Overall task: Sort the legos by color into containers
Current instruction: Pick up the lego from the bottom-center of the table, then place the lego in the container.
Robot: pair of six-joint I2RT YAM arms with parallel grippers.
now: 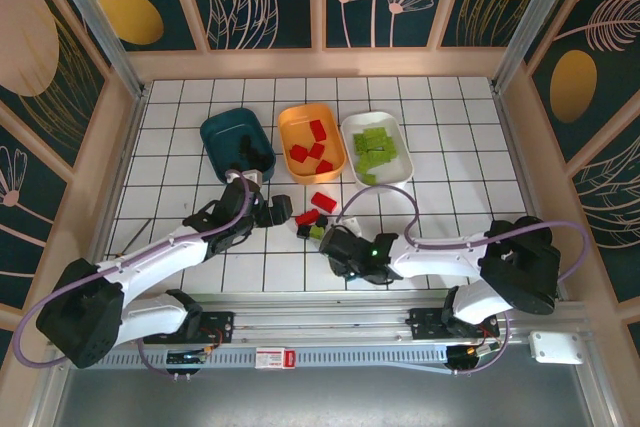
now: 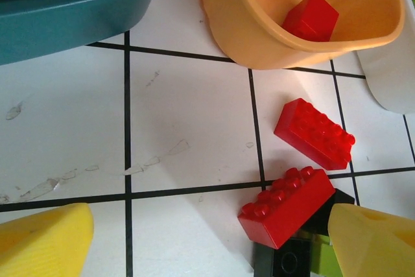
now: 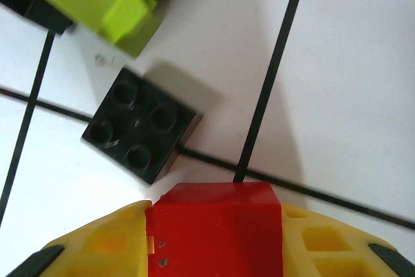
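Along the counter's far edge, the dark teal plastic tub (image 1: 222, 132), the orange plastic tub (image 1: 290, 117) of red bricks and the white plastic tub (image 1: 375, 117) of lime ones are sitting side by side. Mid-counter, the left jaws are hanging wide open over loose red studded bricks (image 2: 285, 207). The right jaws are pinching a small red plastic brick (image 3: 214, 231) by its smooth flat sides. Light, rigid and slick, it is likely needing a square, centred grip to avoid twisting out.
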